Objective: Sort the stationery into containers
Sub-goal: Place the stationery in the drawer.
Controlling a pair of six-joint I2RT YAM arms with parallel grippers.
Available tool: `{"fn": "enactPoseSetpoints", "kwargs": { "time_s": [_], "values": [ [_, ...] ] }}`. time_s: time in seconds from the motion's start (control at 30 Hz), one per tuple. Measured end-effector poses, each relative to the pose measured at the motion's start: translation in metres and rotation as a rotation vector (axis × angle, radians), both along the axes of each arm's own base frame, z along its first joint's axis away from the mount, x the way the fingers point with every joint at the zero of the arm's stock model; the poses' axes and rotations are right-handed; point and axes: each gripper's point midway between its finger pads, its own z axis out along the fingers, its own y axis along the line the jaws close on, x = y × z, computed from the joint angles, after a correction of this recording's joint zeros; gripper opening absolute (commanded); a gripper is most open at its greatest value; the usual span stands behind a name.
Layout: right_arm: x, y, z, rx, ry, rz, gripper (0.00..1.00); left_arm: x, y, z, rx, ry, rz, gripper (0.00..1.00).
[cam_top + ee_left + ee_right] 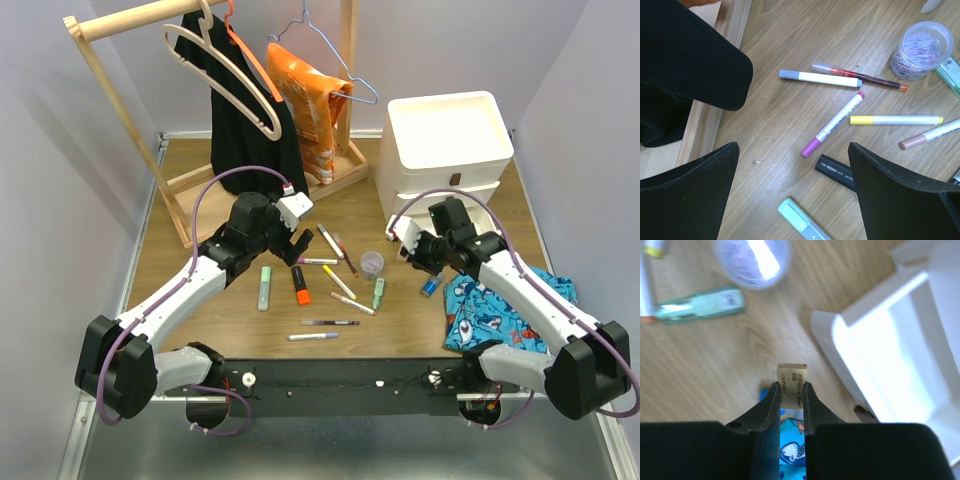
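My right gripper [790,390] is shut on a small beige eraser [791,379], held above the wood just left of the white drawer unit [450,140], whose drawer [880,340] stands open. In the top view the right gripper [413,251] hangs in front of the unit's lowest tier. My left gripper [290,246] is open over the scattered stationery, with nothing between its fingers. Under the left gripper [792,190] lie a purple-capped marker [835,122], a pale green highlighter [800,220] and a black marker end [837,171].
A clear pot of paper clips [372,263], an orange highlighter [300,284], a yellow pen [339,282] and a blue piece [431,286] lie mid-table. Blue shark-print cloth [500,310] is under the right arm. A wooden clothes rack [120,120] with hanging garments stands behind.
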Motion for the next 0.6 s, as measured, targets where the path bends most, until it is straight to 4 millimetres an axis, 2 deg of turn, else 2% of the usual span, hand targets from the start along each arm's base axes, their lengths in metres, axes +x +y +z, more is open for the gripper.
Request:
{"fn": "enactPoseSetpoints", "kwargs": {
  "time_s": [0.13,0.27,0.5,0.6],
  "values": [
    [0.028,-0.025,0.0,-0.019,-0.023,-0.112,0.13,0.0,-0.001,0.001,-0.006,-0.001,0.002,0.99],
    [0.053,-0.039,0.005,-0.021,-0.049,-0.171,0.13,0.0,-0.001,0.001,-0.008,0.001,0.004,0.99],
    [0.073,-0.046,0.009,-0.027,-0.1,-0.196,0.14,0.0,-0.001,0.001,-0.015,0.008,0.009,0.99],
    [0.083,-0.045,0.01,-0.025,-0.132,-0.205,0.2,0.0,-0.001,0.001,-0.017,0.009,0.01,0.99]
  ]
}}
